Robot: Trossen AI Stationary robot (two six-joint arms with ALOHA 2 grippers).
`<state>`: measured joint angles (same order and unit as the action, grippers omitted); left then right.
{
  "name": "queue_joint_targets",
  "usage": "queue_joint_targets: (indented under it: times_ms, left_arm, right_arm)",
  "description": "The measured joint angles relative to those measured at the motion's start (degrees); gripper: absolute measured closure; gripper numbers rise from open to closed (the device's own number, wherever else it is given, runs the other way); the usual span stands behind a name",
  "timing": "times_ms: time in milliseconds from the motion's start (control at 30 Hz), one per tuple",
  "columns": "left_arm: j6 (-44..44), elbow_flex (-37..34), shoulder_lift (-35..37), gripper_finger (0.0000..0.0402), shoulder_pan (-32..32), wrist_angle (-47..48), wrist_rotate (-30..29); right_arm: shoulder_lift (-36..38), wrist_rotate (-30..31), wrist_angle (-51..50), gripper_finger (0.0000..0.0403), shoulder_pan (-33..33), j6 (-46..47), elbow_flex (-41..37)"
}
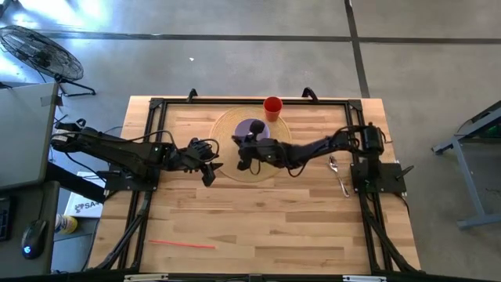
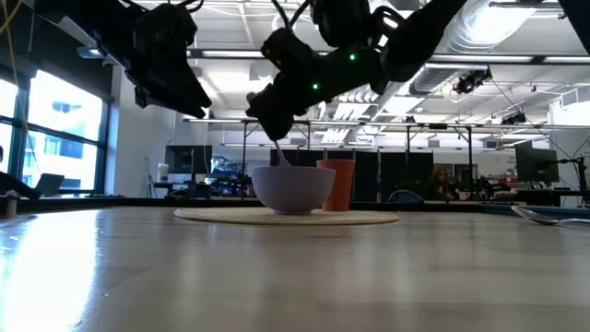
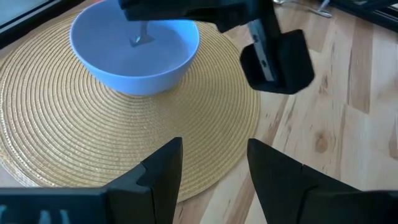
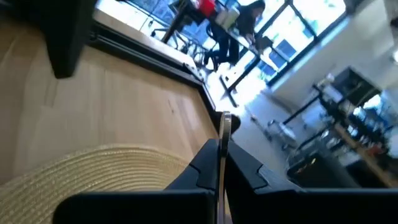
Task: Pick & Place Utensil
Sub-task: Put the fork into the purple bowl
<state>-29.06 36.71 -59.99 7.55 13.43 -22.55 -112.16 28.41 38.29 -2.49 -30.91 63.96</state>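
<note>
A blue bowl [image 1: 252, 126] [image 3: 134, 53] [image 2: 293, 188] stands on a round woven placemat [image 1: 235, 168] [image 3: 74, 130], with a red cup [image 1: 272, 107] [image 2: 338, 183] at the mat's far edge. My right gripper [image 1: 249, 142] [image 2: 269, 115] [image 4: 221, 154] hovers over the bowl, shut on a thin metal utensil [image 4: 224, 127] whose lower end [image 3: 139, 35] dips into the bowl. My left gripper [image 1: 208, 168] [image 3: 214, 168] is open and hangs over the mat's left edge, touching nothing. A second metal spoon [image 1: 338, 174] [image 2: 551, 215] lies flat on the table by the right arm's base. My right gripper pinches the utensil's handle [image 4: 222, 144] between its two fingers, with the handle's end [image 4: 226, 118] sticking out past them. The fingers come from above, slanting down over the bowl. The utensil hangs below them, its lower end [image 2: 279, 153] inside the bowl; whether it touches the bottom I cannot tell.
A thin red straw [image 1: 182, 244] lies near the table's near-left edge. Black frame rails [image 1: 153, 117] run along the table's left, far and right sides. Bare wood [image 1: 266, 223] stretches across the near half of the table.
</note>
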Motion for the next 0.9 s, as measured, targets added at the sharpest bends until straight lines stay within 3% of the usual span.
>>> queue_joint_targets:
  times_ms: [167,500,900]
  left_arm:
    - [0.0,0.0,0.0,0.0223,0.0,0.0,0.2]
    - [0.0,0.0,0.0,0.0223,0.0,0.0,0.5]
    - [0.0,0.0,0.0,0.0223,0.0,0.0,0.8]
  right_arm:
    - [0.0,1.4,-0.9,0.0395,-1.6,4.4,0.0]
    - [0.0,-3.6,-5.1,0.0394,-4.5,4.4,0.0]
    - [0.0,-7.4,-5.6,0.0394,-4.4,-0.7,0.0]
